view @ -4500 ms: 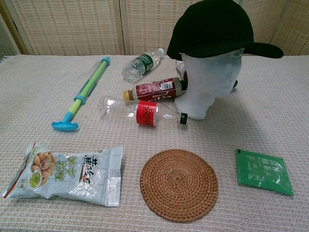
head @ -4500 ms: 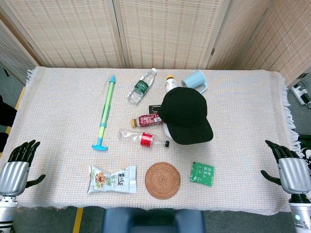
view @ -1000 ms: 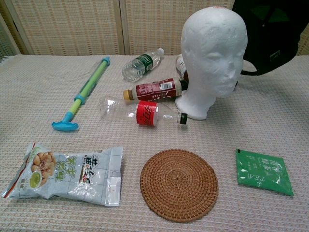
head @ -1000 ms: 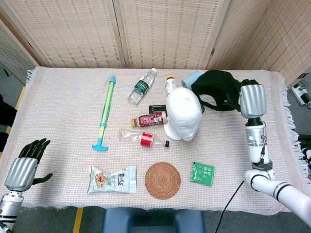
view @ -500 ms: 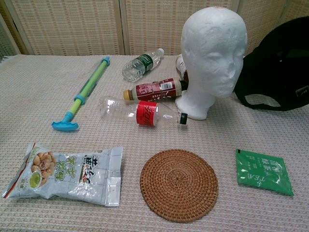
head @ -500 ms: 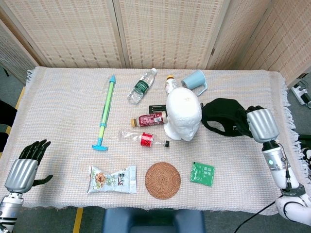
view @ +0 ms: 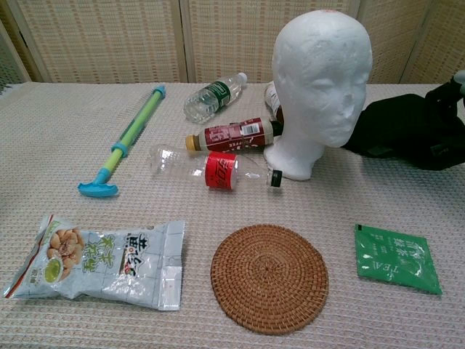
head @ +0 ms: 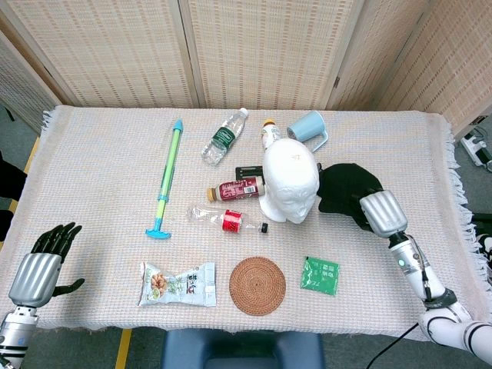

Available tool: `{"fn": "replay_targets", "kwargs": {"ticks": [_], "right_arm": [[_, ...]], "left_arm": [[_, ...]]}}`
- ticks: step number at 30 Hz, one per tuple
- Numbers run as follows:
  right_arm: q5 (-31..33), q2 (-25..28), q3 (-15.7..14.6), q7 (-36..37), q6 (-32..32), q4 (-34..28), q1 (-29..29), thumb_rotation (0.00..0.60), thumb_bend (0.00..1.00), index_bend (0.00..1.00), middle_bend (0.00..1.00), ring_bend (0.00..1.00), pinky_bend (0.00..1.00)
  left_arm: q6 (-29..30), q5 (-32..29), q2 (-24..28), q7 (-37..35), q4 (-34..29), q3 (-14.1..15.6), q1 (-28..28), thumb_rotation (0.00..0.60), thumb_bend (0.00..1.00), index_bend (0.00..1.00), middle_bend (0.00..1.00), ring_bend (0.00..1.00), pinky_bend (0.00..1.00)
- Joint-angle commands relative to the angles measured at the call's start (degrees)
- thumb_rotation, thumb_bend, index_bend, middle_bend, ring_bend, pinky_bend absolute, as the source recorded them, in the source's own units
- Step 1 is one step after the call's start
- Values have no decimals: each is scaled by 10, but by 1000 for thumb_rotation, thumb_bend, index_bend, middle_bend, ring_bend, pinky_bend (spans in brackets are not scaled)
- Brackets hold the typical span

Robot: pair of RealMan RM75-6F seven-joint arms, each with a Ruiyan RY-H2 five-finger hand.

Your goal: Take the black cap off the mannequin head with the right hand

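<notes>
Lowered since half a second ago, my right hand [head: 382, 213] now brings the black cap [head: 346, 189] down onto the bench [head: 100, 169], crumpled just to the right of the bare mannequin head [head: 290, 181]; the head has not shifted.

Far to the left of my right hand's fingers, my left hand [head: 34, 275] hovers over the bench's near left corner with its fingers spread, gripping nothing. Rightward come the blue-green pump toy [head: 166, 181] and the snack packet [head: 177, 284] in front of it. Then a clear water bottle [head: 224, 137], a red-labelled drink bottle [head: 235, 189] and an empty cola bottle [head: 227, 219] lie on their sides just left of the mannequin head. A woven coaster [head: 257, 285] sits at the near edge, with a green tea sachet [head: 320, 275] beside it, near my right wrist. A light blue mug [head: 309, 127] lies tipped behind the head.

My right hand's fingers are tucked into the cap fabric, holding it at its right end.
</notes>
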Motion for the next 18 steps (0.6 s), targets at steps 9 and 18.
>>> {"fn": "replay_targets", "kwargs": {"ticks": [9,18], "right_arm": [[88,89,11,-89,30,-180,-55,532,0,0,38,0,171],[61,149,-1,-92,210,-272,-164,600,133,300,372,303,457]], "left_arm": [[1,0,-4,-5,6,-3,-2,600,113,63,91,79,160],[10,-9,-16,-7,16,-10,-1,600,113,63,91,79,160]]}}
